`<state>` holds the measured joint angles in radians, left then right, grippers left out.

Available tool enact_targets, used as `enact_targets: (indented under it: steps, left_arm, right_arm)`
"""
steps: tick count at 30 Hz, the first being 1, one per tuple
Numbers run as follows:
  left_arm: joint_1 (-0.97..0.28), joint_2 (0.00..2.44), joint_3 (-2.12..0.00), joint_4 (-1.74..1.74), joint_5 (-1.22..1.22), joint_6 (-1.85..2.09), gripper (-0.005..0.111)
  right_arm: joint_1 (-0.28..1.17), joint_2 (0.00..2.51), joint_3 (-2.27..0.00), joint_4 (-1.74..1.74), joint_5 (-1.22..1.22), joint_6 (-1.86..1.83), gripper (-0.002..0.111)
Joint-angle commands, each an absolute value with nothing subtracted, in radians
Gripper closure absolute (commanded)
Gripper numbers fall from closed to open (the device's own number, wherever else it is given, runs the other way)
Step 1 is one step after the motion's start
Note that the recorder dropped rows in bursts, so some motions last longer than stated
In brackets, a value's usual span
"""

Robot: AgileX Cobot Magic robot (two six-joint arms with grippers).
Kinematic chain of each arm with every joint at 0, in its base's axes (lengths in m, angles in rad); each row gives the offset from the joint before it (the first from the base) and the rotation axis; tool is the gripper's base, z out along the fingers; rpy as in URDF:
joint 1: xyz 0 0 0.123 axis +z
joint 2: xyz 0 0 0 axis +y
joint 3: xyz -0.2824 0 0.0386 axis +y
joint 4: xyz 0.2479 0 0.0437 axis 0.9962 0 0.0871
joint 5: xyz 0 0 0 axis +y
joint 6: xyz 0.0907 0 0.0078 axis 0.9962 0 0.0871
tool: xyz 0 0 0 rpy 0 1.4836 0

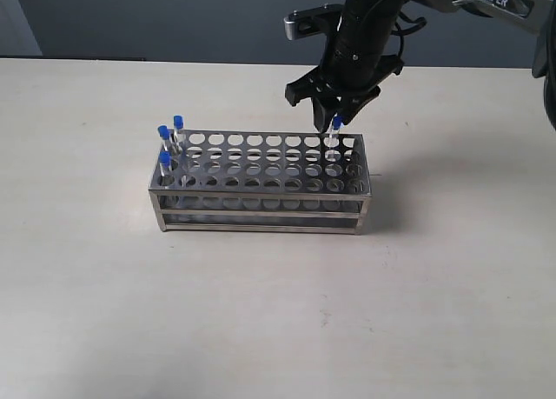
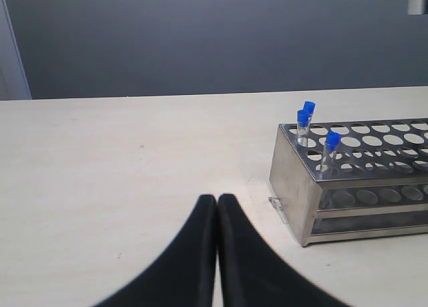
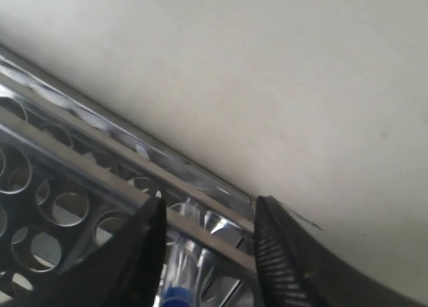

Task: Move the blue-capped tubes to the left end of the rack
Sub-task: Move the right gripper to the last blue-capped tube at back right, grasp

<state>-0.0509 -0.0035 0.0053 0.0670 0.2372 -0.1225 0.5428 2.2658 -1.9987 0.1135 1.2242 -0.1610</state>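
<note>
I see the rectangular grey metal rack (image 1: 261,215), its top plate full of round holes, standing on the pale beige table (image 1: 104,312). Three thin clear tubes with blue caps (image 1: 164,158) stand close together at its left end. A fourth blue-capped tube (image 1: 337,123) stands in the back row near the right end. The black right gripper (image 1: 334,112) hangs directly over it, jaws apart, one on each side of the cap.

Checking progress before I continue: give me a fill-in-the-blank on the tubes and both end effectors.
1. ___ blue-capped tubes stand at the rack's left end.
2. The fourth tube stands at its ___ end.
3. The right end effector straddles that tube, jaws ___.
4. The left end effector is ___.
Missing: three; right; open; shut.
</note>
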Motion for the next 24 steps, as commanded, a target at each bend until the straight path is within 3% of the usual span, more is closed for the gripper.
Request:
enact_targets:
  steps: [1,5,10,15,24]
  left_arm:
    - [-0.062,0.0,0.0,0.068,0.231,-0.123,0.106]
    - [-0.062,0.0,0.0,0.068,0.231,-0.123,0.106]
    - [-0.062,0.0,0.0,0.068,0.231,-0.123,0.106]
    - [-0.062,0.0,0.0,0.068,0.231,-0.123,0.106]
    - [-0.062,0.0,0.0,0.068,0.231,-0.123,0.106]
  right_arm:
    - [0.535,2.261,-1.997,0.053,1.221,-0.162,0.066]
    - [0.535,2.261,-1.997,0.055,1.221,-0.162,0.075]
    - [0.535,2.261,-1.997,0.084,1.221,-0.162,0.109]
    - [0.535,2.261,-1.997,0.1,1.221,-0.166,0.102]
    - [0.535,2.245,-1.997,0.095,1.221,-0.166,0.064]
